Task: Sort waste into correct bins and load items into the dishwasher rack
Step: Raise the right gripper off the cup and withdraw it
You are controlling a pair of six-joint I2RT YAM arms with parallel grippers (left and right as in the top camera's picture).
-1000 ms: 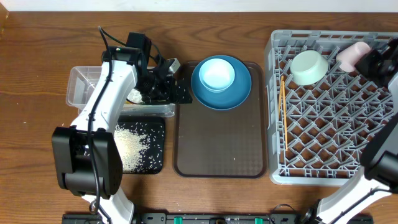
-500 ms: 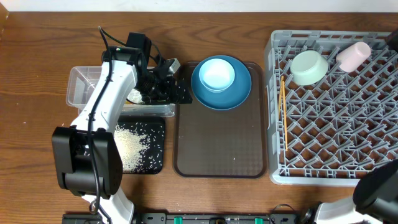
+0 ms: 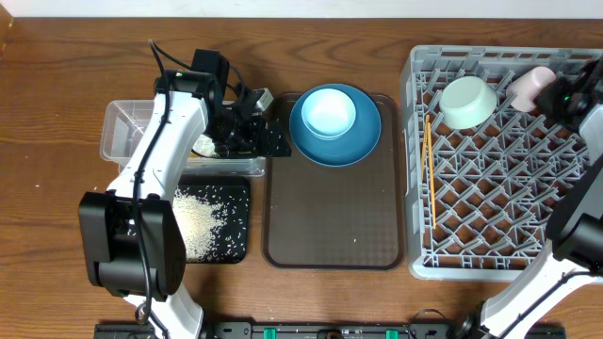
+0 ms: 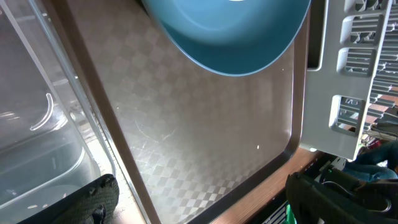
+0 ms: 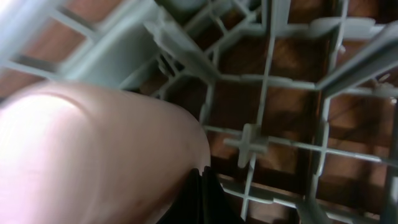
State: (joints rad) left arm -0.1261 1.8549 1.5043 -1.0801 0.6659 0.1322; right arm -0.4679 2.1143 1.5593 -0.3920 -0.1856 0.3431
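Left arm first: it rises from its base at the table's near edge, runs up across the black tray (image 3: 240,247) and the clear tub (image 3: 118,132), then bends right at the wrist. The left gripper (image 3: 271,125) hangs over the seam between the tub and the brown serving tray (image 3: 330,217), its fingers (image 4: 93,199) spread wide with nothing between them. The wrist view shows only bare tray surface in that gap. Just ahead of those fingertips sits the blue plate-bowl (image 3: 353,141) at the tray's far end, near but apart from the gripper, with a pale cup (image 3: 328,111) resting inside it.

Over to the right: that arm reaches up along the far right side of the dishwasher rack (image 3: 415,188), wrist turned in toward the back corner. The right gripper (image 5: 200,186) has its fingers pressed together, pinching nothing, and the pink cup (image 3: 532,83) lies tipped on the rack's lattice just beside the tips. Whether they touch its wall, I cannot tell.

Also in the rack: the mint-green bowl (image 3: 468,101) sits near the cup, and the chopsticks (image 3: 428,151) lie along the left edge. The rice grains (image 3: 196,221) are heaped in the black tray.
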